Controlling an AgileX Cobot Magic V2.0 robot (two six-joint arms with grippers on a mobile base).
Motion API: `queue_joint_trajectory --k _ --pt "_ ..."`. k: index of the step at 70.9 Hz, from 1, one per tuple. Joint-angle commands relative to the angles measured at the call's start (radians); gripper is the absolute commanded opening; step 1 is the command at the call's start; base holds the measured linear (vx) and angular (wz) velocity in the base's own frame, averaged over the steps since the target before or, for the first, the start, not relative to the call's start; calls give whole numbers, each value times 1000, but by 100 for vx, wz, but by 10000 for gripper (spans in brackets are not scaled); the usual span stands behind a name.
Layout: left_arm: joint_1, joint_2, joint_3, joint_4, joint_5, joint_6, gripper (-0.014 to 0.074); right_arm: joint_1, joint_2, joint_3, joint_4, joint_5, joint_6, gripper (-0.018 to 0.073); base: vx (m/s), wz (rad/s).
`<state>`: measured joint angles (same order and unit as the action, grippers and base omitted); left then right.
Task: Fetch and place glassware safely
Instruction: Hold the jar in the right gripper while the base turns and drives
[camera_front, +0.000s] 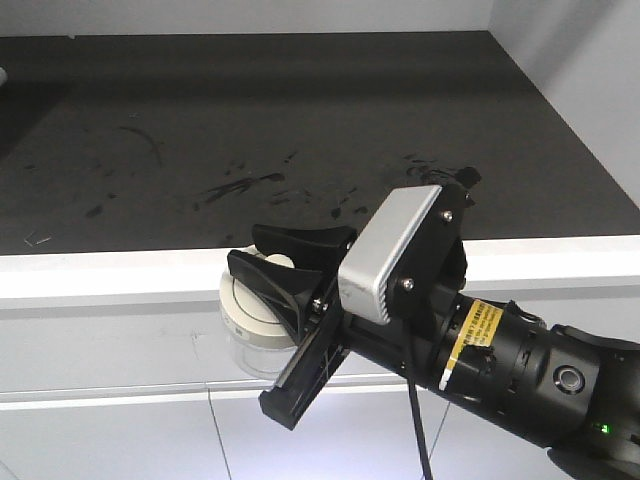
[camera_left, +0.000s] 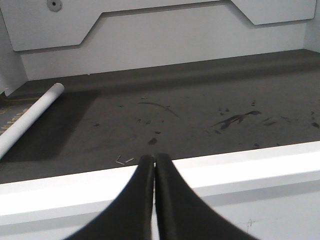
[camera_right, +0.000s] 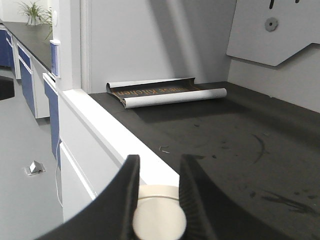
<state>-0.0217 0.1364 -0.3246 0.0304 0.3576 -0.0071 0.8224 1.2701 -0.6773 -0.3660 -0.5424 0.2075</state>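
The glassware (camera_front: 243, 335) is a small squat clear jar with a cream-white lid (camera_right: 156, 193). It hangs in the air just in front of the counter's white front edge (camera_front: 120, 275), lid about level with that edge. My right gripper (camera_front: 244, 246) comes in from the right and is shut on the lid's round knob (camera_right: 159, 221), one black finger on each side. In the right wrist view the right gripper (camera_right: 160, 164) hides the glass body. My left gripper (camera_left: 154, 161) is shut with nothing in it, low in front of the same white edge.
The dark worktop (camera_front: 300, 130) is scuffed and enclosed by white walls at the back and right. A partly unrolled mat (camera_right: 167, 91) lies at its far left end; its white roll (camera_left: 30, 118) shows in the left wrist view. White cabinet fronts (camera_front: 100, 360) run below the edge.
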Motion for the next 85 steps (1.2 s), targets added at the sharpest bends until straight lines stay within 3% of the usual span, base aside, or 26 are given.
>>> queue_joint_trajectory --k 1,39,85 --pt "-5 9 -25 -6 -76 -7 -7 -1 -32 -32 14 -98 -8 -3 0 0" --pt "-5 9 -25 -6 -75 -7 -7 -1 -32 -32 14 -98 -8 -3 -4 18" --pt "-5 9 -25 -6 -75 -7 -7 -1 -32 -32 14 -98 -8 -3 -15 66"
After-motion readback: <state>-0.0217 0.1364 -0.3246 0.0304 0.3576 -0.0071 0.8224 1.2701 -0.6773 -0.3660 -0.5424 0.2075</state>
